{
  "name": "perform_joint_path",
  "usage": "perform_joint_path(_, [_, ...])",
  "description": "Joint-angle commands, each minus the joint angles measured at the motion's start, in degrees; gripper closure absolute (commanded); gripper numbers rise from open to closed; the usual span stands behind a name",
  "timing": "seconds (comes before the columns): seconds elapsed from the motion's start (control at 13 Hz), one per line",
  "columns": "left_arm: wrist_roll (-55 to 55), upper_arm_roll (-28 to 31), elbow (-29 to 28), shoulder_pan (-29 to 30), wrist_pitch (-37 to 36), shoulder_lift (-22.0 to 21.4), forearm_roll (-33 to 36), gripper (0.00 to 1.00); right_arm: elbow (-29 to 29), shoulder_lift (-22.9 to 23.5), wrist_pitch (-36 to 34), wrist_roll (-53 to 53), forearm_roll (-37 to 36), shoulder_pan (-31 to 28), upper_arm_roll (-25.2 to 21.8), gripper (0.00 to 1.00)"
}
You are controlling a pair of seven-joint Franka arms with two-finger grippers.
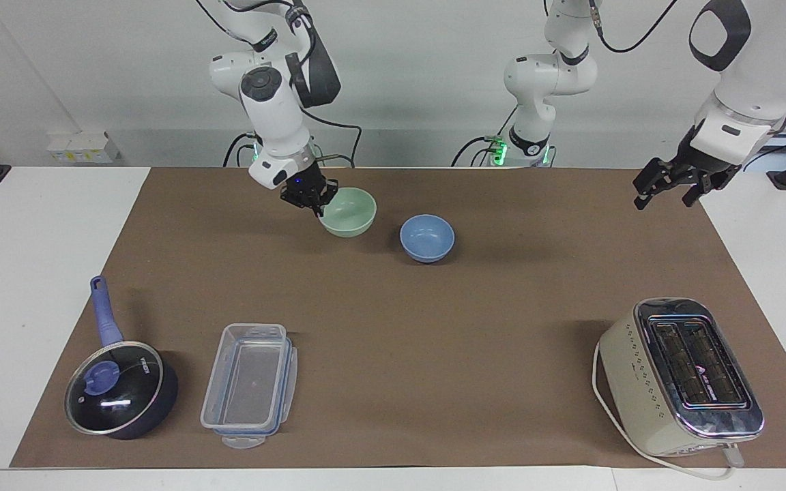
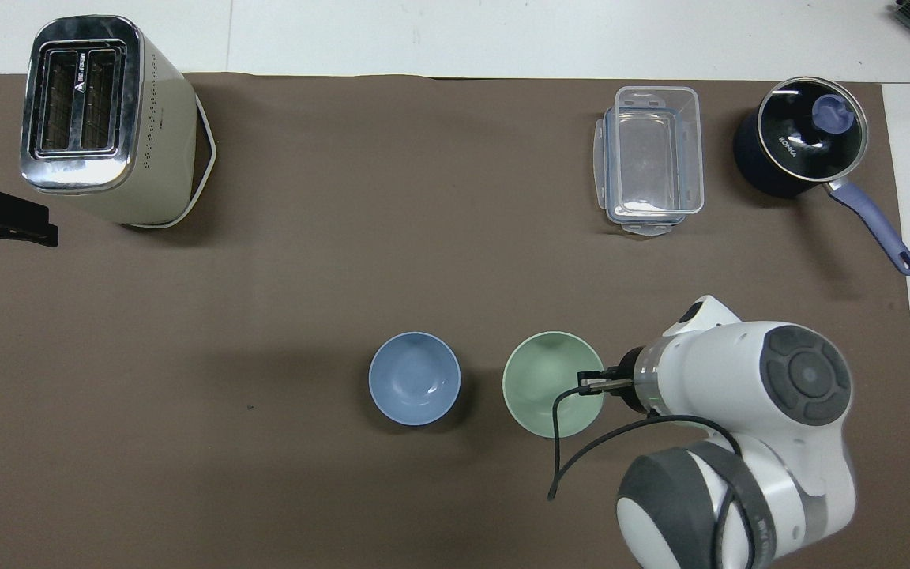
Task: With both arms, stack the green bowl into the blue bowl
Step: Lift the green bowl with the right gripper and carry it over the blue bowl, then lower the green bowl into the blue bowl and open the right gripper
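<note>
The pale green bowl (image 1: 352, 213) (image 2: 547, 384) hangs just above the brown mat, its rim pinched by my right gripper (image 1: 316, 205) (image 2: 591, 382), which is shut on it. It is over the mat close beside the blue bowl (image 1: 427, 238) (image 2: 414, 378), on the right arm's side of it. The blue bowl rests upright and empty on the mat in the middle. My left gripper (image 1: 663, 200) (image 2: 1, 227) waits open and empty in the air over the mat's edge at the left arm's end.
A cream toaster (image 1: 679, 375) (image 2: 103, 118) stands far from the robots at the left arm's end. A clear lidded container (image 1: 250, 382) (image 2: 651, 158) and a dark-blue lidded saucepan (image 1: 120, 390) (image 2: 802, 142) sit far from the robots at the right arm's end.
</note>
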Motion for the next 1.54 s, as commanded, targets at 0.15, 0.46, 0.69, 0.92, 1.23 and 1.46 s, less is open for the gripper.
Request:
perform_joint_path(0.15, [-0.68,-0.23,0.68,0.19,-1.09,0.18,1.00,0.00,6.42,6.75,0.96,8.48,4.24,7.02,-0.26,1.00])
perform_joint_path(0.46, [-0.68,-0.23,0.68,0.19,-1.09,0.18,1.00,0.00,11.88,13.26,3.16,17.36,3.54,12.92,-0.26,1.00])
perform_joint_path(0.69, [-0.68,-0.23,0.59,0.19,-1.09,0.18,1.00,0.00,11.36,15.11,5.70,19.92,3.28,15.03,-0.26,1.00])
perform_joint_path(0.92, [-0.68,-0.23,0.59,0.19,-1.09,0.18,1.00,0.00,11.18,16.35,6.94,22.12,1.44,15.75,-0.26,1.00])
perform_joint_path(1.23, [-0.68,-0.23,0.59,0.19,-1.09,0.18,1.09,0.00,10.04,17.41,9.57,22.21,-0.77,15.75,-0.26,1.00])
perform_joint_path(1.46, [-0.68,-0.23,0.59,0.19,-1.09,0.18,1.00,0.00,10.13,17.76,10.36,22.39,-0.85,15.83,-0.26,1.00])
